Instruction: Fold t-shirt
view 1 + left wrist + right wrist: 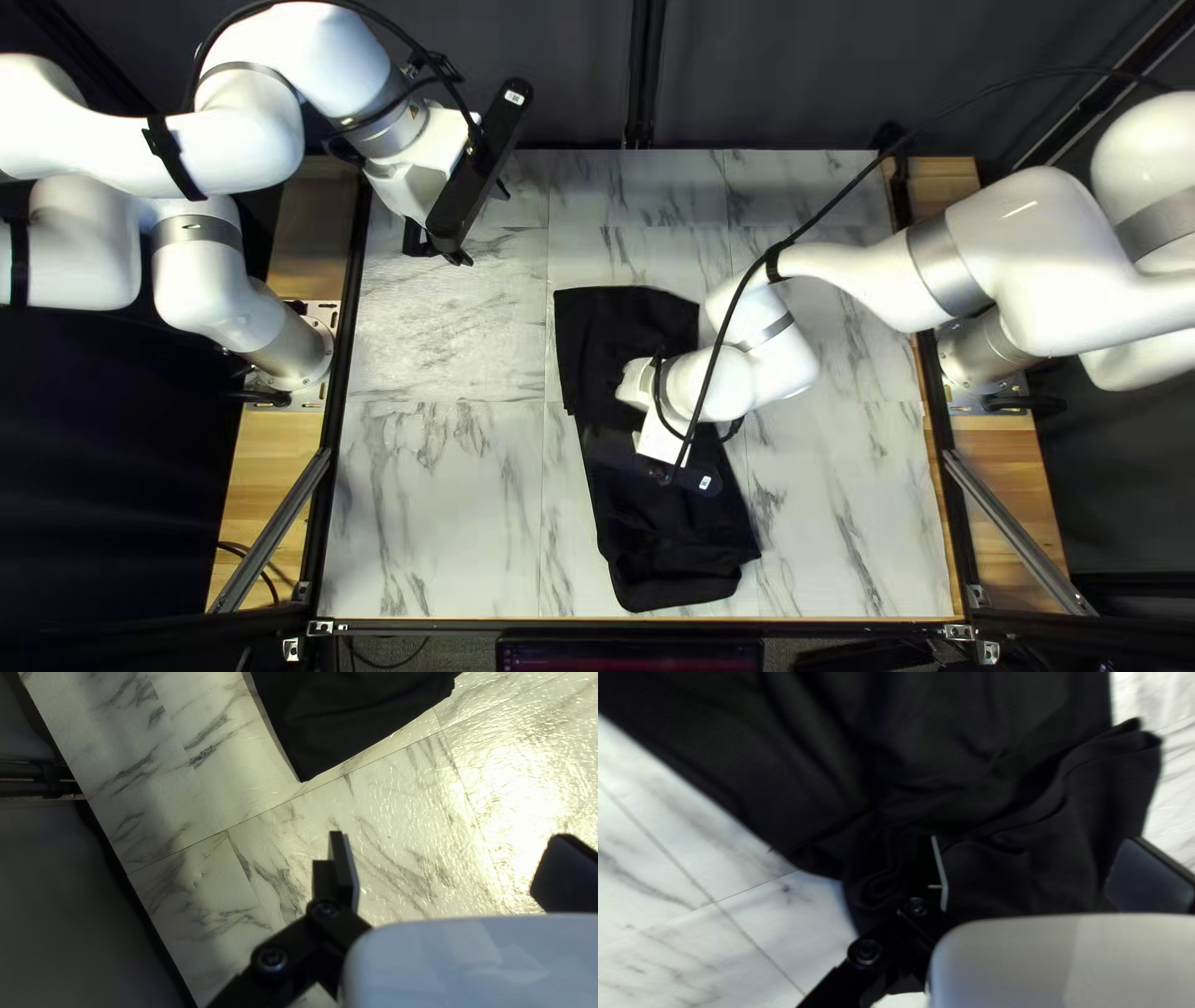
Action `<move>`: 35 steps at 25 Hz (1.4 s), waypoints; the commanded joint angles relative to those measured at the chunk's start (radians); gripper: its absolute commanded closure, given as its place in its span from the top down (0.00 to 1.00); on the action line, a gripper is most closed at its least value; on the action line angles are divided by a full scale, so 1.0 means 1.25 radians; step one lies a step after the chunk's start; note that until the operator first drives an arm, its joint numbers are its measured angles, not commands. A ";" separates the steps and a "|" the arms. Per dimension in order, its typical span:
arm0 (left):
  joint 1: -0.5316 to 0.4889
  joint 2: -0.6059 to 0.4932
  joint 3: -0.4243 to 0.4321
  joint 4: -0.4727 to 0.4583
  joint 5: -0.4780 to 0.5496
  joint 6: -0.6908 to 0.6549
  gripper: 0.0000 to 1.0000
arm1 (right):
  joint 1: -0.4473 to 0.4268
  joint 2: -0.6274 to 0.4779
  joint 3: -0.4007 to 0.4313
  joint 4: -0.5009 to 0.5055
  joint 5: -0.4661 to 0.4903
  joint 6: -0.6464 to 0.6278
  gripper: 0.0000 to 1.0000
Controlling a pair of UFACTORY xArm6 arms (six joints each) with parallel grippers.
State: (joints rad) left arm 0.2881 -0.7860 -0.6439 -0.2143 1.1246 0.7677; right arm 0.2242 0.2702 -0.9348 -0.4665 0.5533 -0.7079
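The black t-shirt (660,541) lies as a long narrow strip, slanting from mid-table toward the near edge. Left of its far end, my left gripper (438,249) hangs over bare tabletop. In the left wrist view a corner of the shirt (355,715) lies ahead of the left gripper (450,852), whose fingers are apart with nothing between them. My right gripper (685,476) is over the shirt's middle, its fingertips hidden from above. In the right wrist view, the right gripper (1036,858) has its fingers spread above bunched, wrinkled shirt cloth (1027,809).
The marble-patterned table (436,523) shows bare on both sides of the shirt. My right forearm and a hanging cable cross over the shirt's right side. Metal frame bars (271,529) stand along the table's sides.
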 commanded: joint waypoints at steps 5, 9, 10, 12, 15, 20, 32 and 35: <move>0.000 0.000 0.000 0.000 0.000 0.000 1.00 | 0.013 -0.024 0.010 0.024 0.018 0.000 1.00; 0.000 0.000 0.000 0.000 0.000 0.000 1.00 | 0.020 -0.004 -0.037 0.014 0.042 0.010 1.00; 0.000 0.000 0.000 0.000 0.000 0.000 1.00 | 0.018 0.001 -0.042 0.007 0.041 0.015 1.00; 0.000 0.000 0.000 0.000 0.000 0.000 1.00 | 0.013 0.006 -0.040 -0.002 0.033 0.020 1.00; 0.000 0.000 0.000 0.000 0.000 0.000 1.00 | 0.004 0.012 -0.029 -0.012 0.012 0.034 1.00; 0.000 0.000 0.000 0.000 0.000 0.000 1.00 | 0.003 0.031 -0.032 -0.019 -0.007 0.052 1.00; 0.000 0.000 0.000 0.000 0.000 0.000 1.00 | -0.009 -0.036 0.055 0.003 -0.020 0.046 1.00; 0.000 0.000 0.000 0.000 0.000 0.000 1.00 | -0.005 -0.053 0.062 0.017 -0.009 0.046 1.00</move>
State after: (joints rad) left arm 0.2881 -0.7860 -0.6439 -0.2143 1.1246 0.7677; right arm 0.2143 0.2148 -0.8601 -0.4554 0.5330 -0.6509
